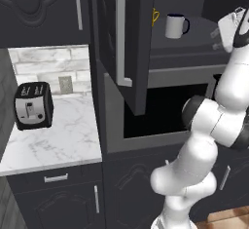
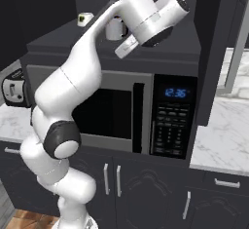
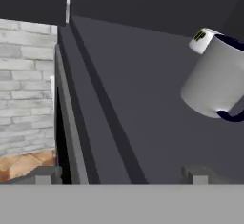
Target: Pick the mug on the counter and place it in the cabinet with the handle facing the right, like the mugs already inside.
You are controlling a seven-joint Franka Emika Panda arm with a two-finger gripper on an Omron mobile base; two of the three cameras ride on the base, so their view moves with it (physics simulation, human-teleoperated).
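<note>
Spread wide and empty, our gripper [image 3: 119, 173] hovers inside the cabinet [image 1: 127, 47], close to the mug [image 1: 176, 26], which stands upright on the dark shelf with its handle [image 1: 186, 25] pointing right. We judge the placing done; next we should back the hand straight out without brushing the mug.

A: Where's the mug [image 1: 175, 26]?
B: Upright inside the open cabinet [image 1: 127, 38], white with navy rim, its handle [image 1: 186, 25] pointing right, away from the door.
A: And the worktop [image 1: 58, 138]?
B: White marble, left of the cabinet.
</note>
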